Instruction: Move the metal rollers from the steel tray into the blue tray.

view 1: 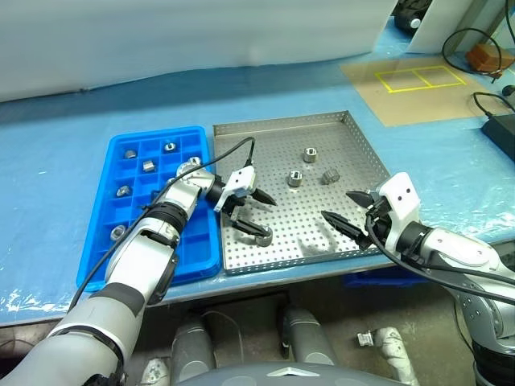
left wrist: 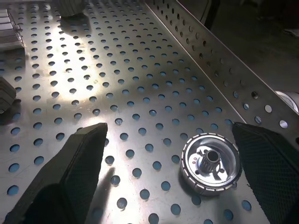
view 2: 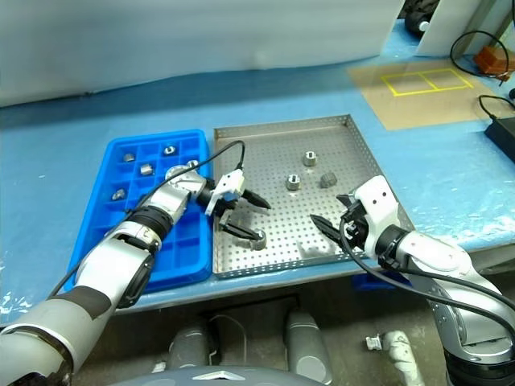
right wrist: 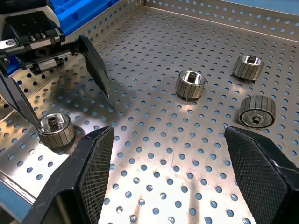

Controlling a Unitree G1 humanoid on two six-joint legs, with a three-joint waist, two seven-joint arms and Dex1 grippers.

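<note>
The steel tray lies mid-table with the blue tray against its left side. Three metal rollers stand in the steel tray's far half. Another roller rests on the perforated floor near the front left corner. My left gripper is open low over that roller, which sits between the fingers and close to one of them. My right gripper hangs open and empty above the tray's front right part. Several rollers sit in the blue tray's compartments.
A tan board with yellow tape marks lies at the back right. Black cables and a black device are at the right edge, with an orange object behind them. The steel tray's raised rim runs close beside the left gripper.
</note>
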